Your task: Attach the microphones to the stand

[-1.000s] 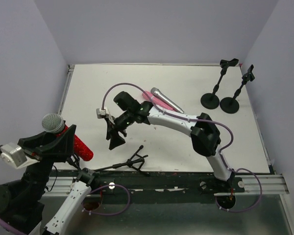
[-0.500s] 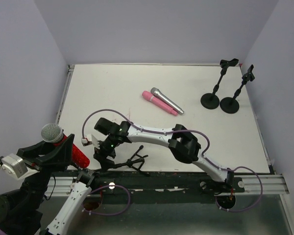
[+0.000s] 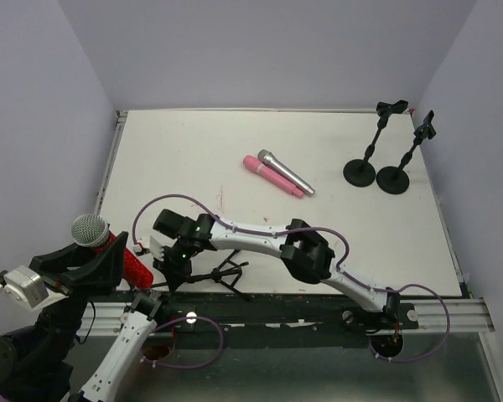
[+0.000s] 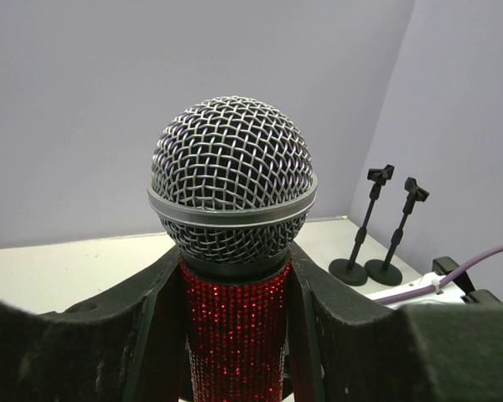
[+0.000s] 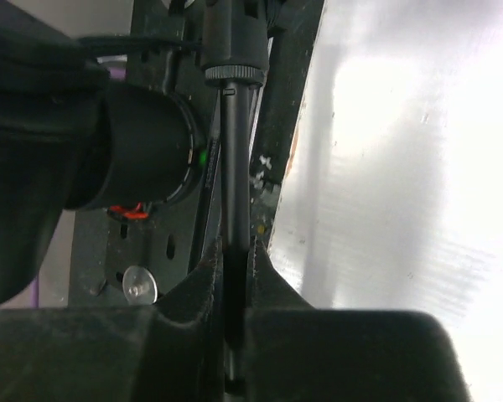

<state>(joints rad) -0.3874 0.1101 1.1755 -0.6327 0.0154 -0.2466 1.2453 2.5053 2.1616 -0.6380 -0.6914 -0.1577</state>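
White table [image 3: 193,151], red microphone [image 4: 232,180] in end effector [image 4: 235,280]

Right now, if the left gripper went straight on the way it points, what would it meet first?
Beyond the red microphone in the left gripper, the way looks free over the table, likely to the back wall; the two stands lie off to the right.

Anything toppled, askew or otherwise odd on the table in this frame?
Yes: the tripod stand lies tipped on its side at the near edge of the table, legs splayed, while the two round-base stands at the far right are upright. The right gripper is closed on the tripod stand's rod.
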